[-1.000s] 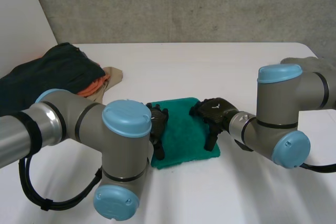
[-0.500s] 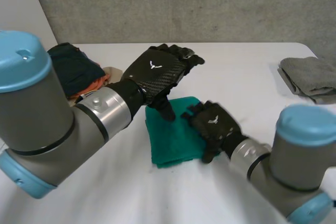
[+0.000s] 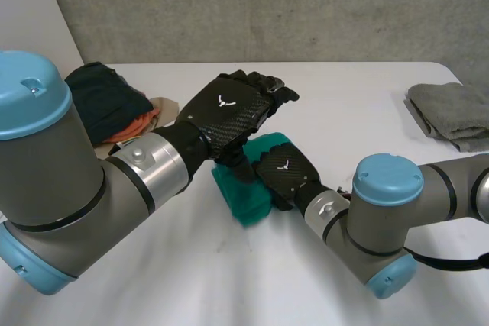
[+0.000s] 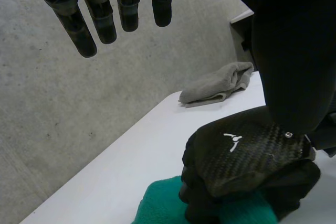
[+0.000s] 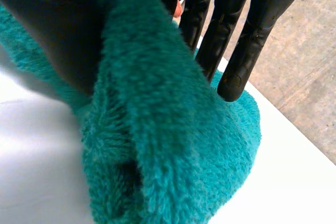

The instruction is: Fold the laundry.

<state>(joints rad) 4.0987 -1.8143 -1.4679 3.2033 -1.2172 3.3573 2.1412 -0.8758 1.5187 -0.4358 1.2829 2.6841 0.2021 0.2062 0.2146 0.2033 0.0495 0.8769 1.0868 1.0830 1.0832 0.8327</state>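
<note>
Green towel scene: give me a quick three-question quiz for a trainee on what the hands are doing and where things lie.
1. True or false: the left hand hangs above the cloth with straight fingers and holds nothing.
2. What is pinched between the thumb and fingers of the right hand? A) a red sock B) the green towel C) a white plate
3. Fill in: the folded grey cloth lies on the table at the robot's ____ side.

Key: 1 true; 2 B; 3 right.
</note>
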